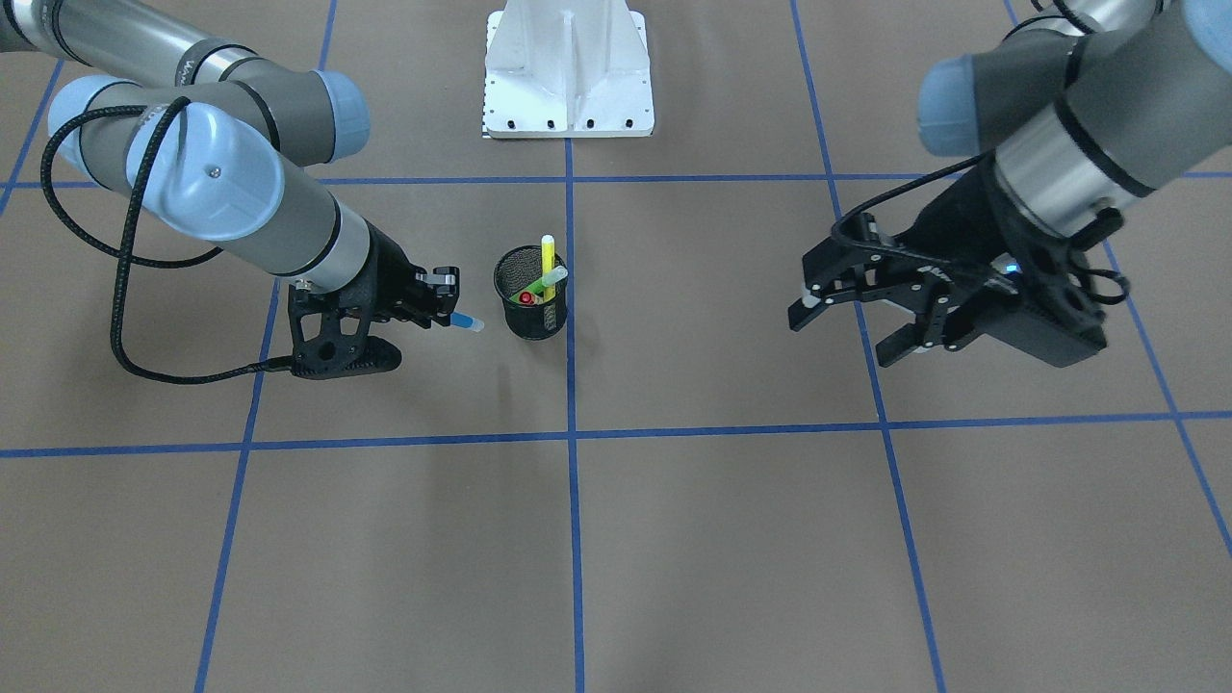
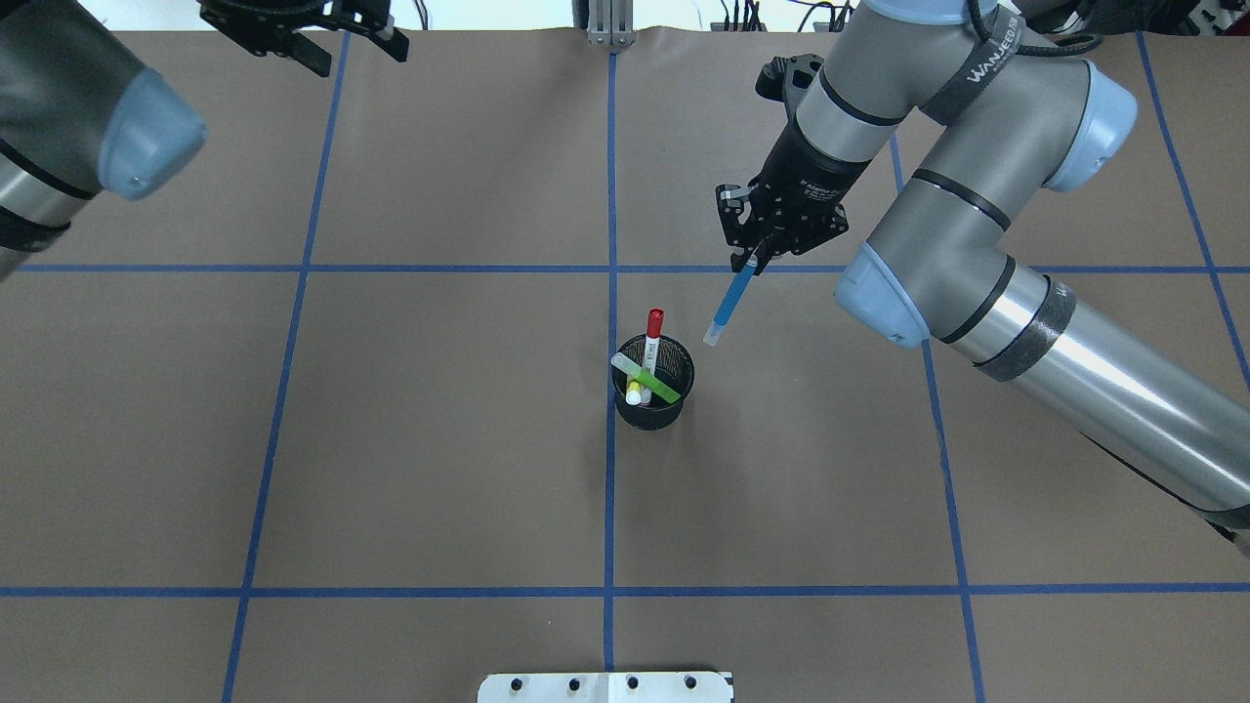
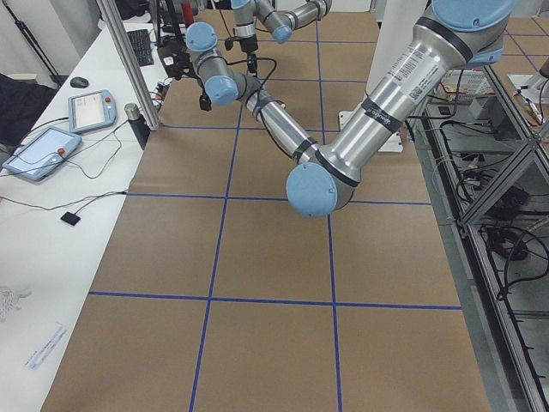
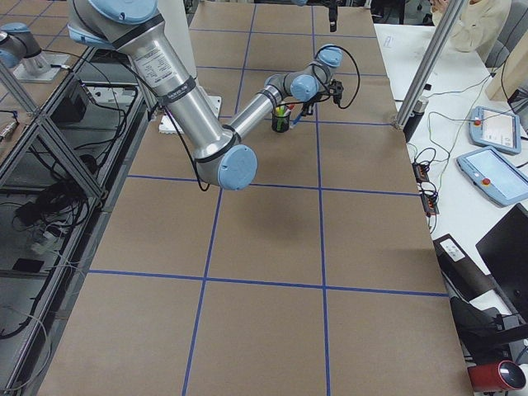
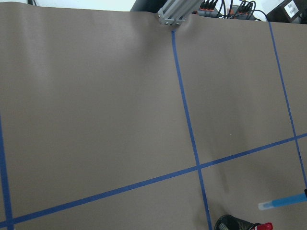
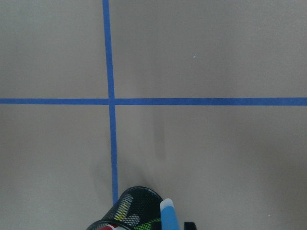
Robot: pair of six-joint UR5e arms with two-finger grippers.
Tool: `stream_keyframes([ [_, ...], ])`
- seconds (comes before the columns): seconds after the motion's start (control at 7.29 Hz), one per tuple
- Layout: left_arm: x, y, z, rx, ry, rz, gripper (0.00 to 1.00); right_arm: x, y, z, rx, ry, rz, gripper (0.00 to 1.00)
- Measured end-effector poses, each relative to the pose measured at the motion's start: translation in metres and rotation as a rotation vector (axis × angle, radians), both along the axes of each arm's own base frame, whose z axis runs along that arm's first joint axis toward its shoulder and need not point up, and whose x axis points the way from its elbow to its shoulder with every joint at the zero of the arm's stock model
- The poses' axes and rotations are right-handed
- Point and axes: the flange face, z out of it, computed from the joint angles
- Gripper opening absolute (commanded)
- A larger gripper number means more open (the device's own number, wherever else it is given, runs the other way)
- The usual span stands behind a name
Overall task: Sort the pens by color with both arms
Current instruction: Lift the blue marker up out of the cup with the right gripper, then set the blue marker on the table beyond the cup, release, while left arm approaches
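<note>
The black cup point(image 2: 652, 415) holds the red pen point(image 2: 653, 330), green pen point(image 2: 662, 388) and yellow pen point(image 2: 634, 395), with wide table point(image 2: 439, 439) all round. Just past it, the right gripper point(image 2: 757, 252) pinches the blue pen point(image 2: 730, 301). Far off by the table's edge, the left gripper point(image 1: 845, 332) hangs wide open.

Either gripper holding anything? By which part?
Right gripper holds the blue pen by one end; its pale tip hangs free. Left gripper is open and empty.
</note>
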Motion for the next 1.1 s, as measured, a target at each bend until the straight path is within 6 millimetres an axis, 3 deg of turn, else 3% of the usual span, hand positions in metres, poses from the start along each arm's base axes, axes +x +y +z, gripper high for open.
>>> stream_keyframes([
  [0.14, 0.019, 0.002, -0.006, 0.016, 0.004, -0.018, 0.99, -0.009, 0.003, -0.006, -0.020, 0.023, -0.018, 0.17],
  [0.41, 0.038, 0.002, -0.017, 0.035, 0.012, -0.026, 0.99, -0.029, 0.006, -0.025, -0.075, 0.086, -0.043, 0.21],
  [1.1, 0.053, 0.003, -0.025, 0.046, 0.005, -0.042, 0.99, -0.042, -0.004, -0.014, -0.109, 0.198, -0.017, 0.34],
])
